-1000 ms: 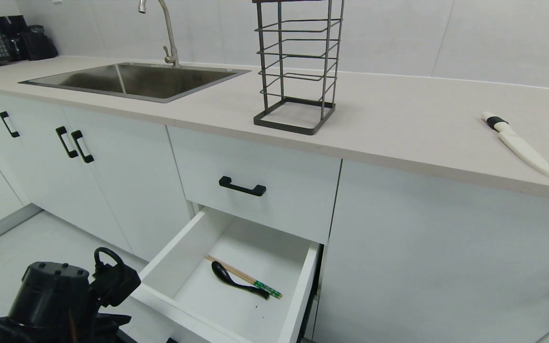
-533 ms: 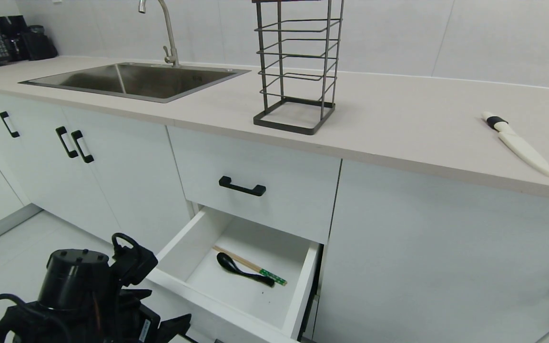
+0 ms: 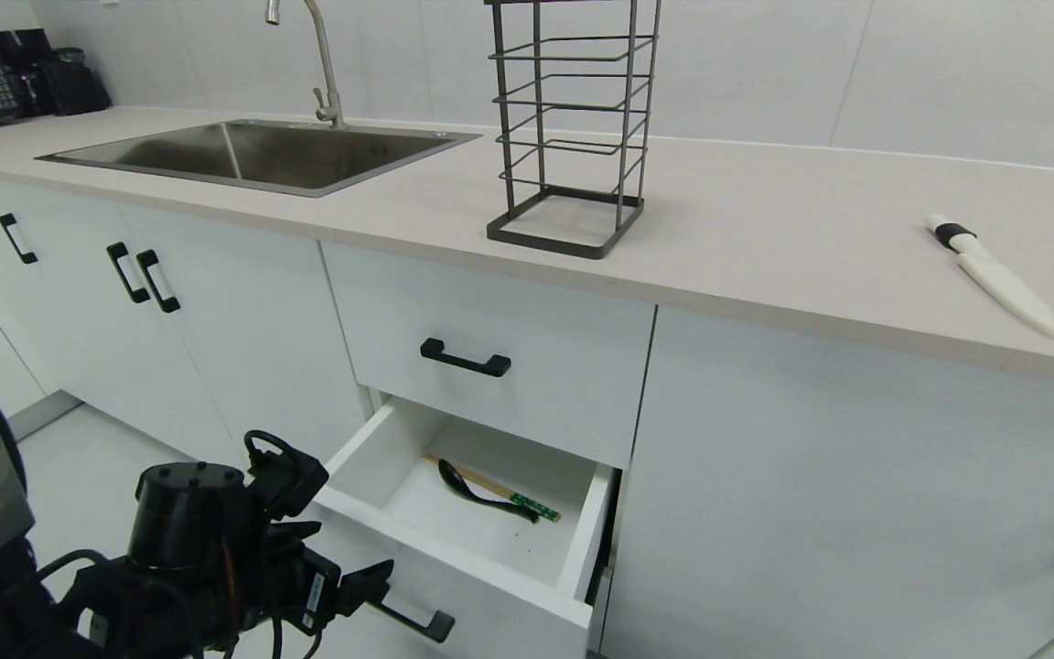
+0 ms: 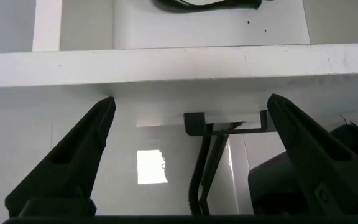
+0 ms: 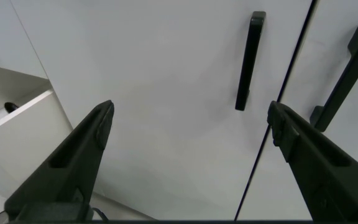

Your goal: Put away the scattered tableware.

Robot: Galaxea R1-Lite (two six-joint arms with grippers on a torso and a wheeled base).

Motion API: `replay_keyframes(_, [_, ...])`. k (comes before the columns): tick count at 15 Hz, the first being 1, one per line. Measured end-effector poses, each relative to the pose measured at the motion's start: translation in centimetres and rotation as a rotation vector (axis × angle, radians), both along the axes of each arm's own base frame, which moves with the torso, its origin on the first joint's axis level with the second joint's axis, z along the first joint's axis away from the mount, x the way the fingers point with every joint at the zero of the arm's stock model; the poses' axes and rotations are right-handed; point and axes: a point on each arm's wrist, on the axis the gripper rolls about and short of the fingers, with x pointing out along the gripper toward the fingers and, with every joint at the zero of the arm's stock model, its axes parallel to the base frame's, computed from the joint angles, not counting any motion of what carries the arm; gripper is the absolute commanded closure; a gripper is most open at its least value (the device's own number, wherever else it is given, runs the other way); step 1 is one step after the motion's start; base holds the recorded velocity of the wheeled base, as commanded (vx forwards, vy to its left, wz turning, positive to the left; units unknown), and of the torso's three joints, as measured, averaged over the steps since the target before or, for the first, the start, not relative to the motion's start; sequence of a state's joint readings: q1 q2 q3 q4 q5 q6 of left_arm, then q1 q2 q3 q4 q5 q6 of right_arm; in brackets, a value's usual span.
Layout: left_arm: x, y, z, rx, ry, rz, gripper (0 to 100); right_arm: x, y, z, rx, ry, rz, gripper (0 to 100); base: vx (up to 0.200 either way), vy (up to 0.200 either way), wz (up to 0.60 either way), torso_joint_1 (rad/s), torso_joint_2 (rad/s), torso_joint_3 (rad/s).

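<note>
The left pincer sits low at the front of the partly open lower drawer, its fingers spread wide either side of the black drawer handle. Inside the drawer a black spoon lies against a pair of chopsticks; up on the surface a white knife lies flat, well to the right of an upright wire rack. The right pincer is also spread wide, holding nothing, facing white cabinet doors.
</note>
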State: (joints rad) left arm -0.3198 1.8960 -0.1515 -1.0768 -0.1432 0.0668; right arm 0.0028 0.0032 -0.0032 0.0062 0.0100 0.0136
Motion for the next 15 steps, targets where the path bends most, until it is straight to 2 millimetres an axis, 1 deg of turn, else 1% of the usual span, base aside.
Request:
replay_keyframes(4, [1.8, -0.2, -0.3, -0.019, -0.028, -0.005, 0, 0.0, 0.0, 0.0, 0.0, 0.0, 0.0, 0, 0.0, 0.0, 0.0, 0.0, 0.0, 0.0])
replay_keyframes(8, [4.0, -0.7, -0.6, -0.073, -0.125, -0.025, 0, 0.0, 0.0, 0.0, 0.0, 0.0, 0.0, 0, 0.0, 0.0, 0.0, 0.0, 0.0, 0.0])
replay_keyframes(12, [6.6, -0.3, -1.9, -0.113, -0.191, -0.023, 0, 0.0, 0.0, 0.0, 0.0, 0.0, 0.0, 0, 0.0, 0.0, 0.0, 0.0, 0.0, 0.0])
replay_keyframes(15, [7.5, -0.3, -2.6, -0.112, -0.193, -0.018, 0, 0.0, 0.0, 0.0, 0.0, 0.0, 0.0, 0, 0.0, 0.0, 0.0, 0.0, 0.0, 0.0])
